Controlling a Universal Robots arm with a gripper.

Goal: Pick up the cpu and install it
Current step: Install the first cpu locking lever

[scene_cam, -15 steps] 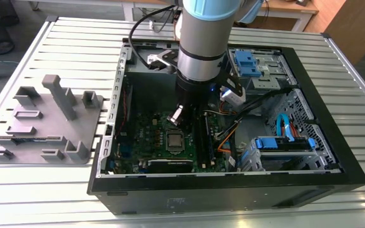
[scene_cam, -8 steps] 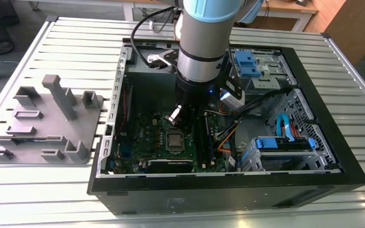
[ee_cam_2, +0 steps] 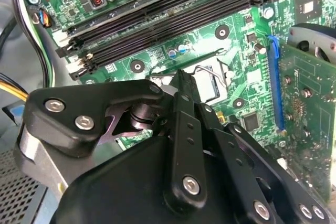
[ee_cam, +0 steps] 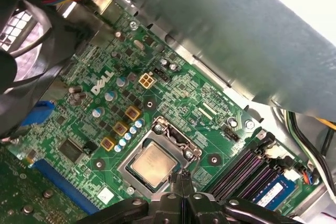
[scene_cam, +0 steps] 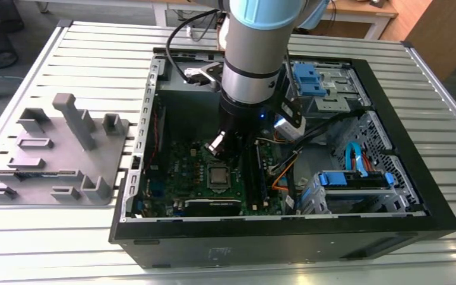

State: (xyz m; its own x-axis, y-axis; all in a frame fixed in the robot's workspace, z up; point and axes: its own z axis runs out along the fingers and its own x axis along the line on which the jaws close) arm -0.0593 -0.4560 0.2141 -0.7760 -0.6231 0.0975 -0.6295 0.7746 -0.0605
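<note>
Basically the install step looks done or nearly so: the cpu (ee_cam: 151, 163) sits flat in the socket bracket (ee_cam: 158, 157) on the motherboard (ee_cam: 173, 95), silver top up, frame around it. Exterior view shows the same chip (scene_cam: 218, 176) mid-board inside the PC case (scene_cam: 418, 178), with the arm (scene_cam: 252, 65) straight above it. The gripper (ee_cam: 181, 178) hangs just over the socket's edge in the first wrist view; its fingertips are pinched together with nothing between them, so clenched and empty (the cpu is not in its grasp). My read: what remains calls for confirming the chip is seated square in the socket, and a clean vertical clearance past the RAM slots (ee_cam: 247, 167) right beside it. Counts: one cpu, one socket, one arm, one gripper, four RAM slots in the second wrist view, at least one of them holding a blue stick (ee_cam: 278, 190). One grey fixture plate (scene_cam: 54, 154) with several blocks sits on the table (scene_cam: 93, 59), right beside the case.
</note>
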